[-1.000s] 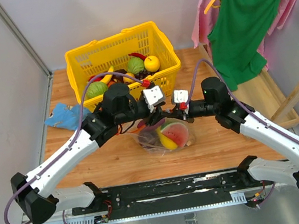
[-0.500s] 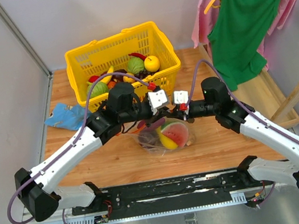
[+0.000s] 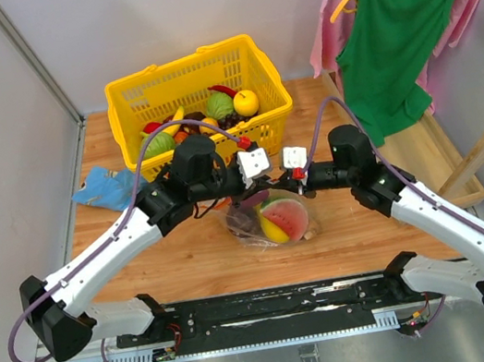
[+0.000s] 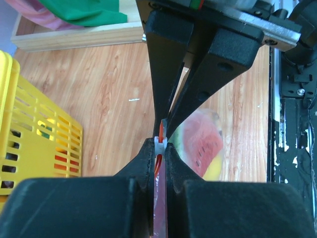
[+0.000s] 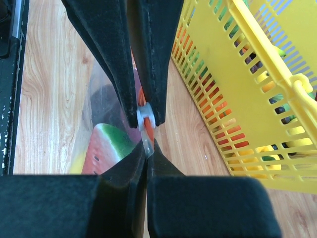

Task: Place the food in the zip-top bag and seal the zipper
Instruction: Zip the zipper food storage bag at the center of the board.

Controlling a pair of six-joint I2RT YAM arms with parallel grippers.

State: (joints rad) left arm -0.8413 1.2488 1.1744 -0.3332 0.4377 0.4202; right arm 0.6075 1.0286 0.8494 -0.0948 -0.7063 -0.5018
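The zip-top bag [image 3: 265,228] lies on the wooden table in front of the basket. Through its clear plastic I see the food: a watermelon slice [image 3: 289,216], a yellow fruit [image 3: 272,229] and a dark purple piece [image 3: 243,221]. Both grippers meet tip to tip over the bag's top edge. My left gripper [image 4: 160,146] is shut on the white slider [image 4: 159,144] of the red-orange zipper [image 4: 158,162]. Facing it, my right gripper [image 5: 147,149] is shut on the bag's edge just beside the slider [image 5: 144,117]. The watermelon slice [image 4: 205,148] shows below the jaws.
A yellow lattice basket [image 3: 151,89] full of toy produce stands behind the bag, close to both wrists. A blue cloth [image 3: 105,188] lies at the left. Green and pink garments [image 3: 391,42] hang on a wooden rack at the right. A black rail [image 3: 282,303] runs along the near edge.
My left gripper has closed from open onto the zipper slider and shifted slightly right toward the right gripper. The right gripper has kept its grip and place.
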